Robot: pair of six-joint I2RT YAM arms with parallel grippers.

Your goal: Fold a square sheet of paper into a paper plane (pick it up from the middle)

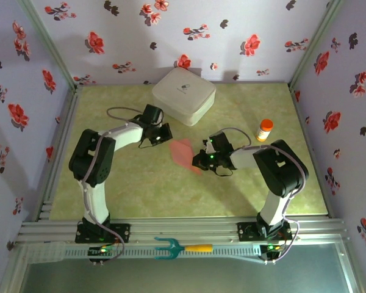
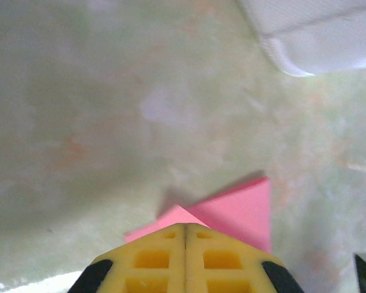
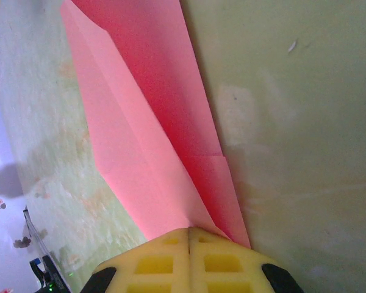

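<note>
Here, white box (image 1: 183, 95) closed; pink paper (image 1: 184, 152) outside it.

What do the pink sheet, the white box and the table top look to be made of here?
Pink sheet: thin matte paper. It holds sharp creases and its folded layers stand partly open.
White box: probably moulded plastic, judging by the smooth surface, slight sheen and rounded corners.
Table top: a smooth, mottled green surface, perhaps laminate or vinyl. The look leaves it open.

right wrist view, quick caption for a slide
Shut right tool pinching a folded pink-red paper sheet over the green table
</note>
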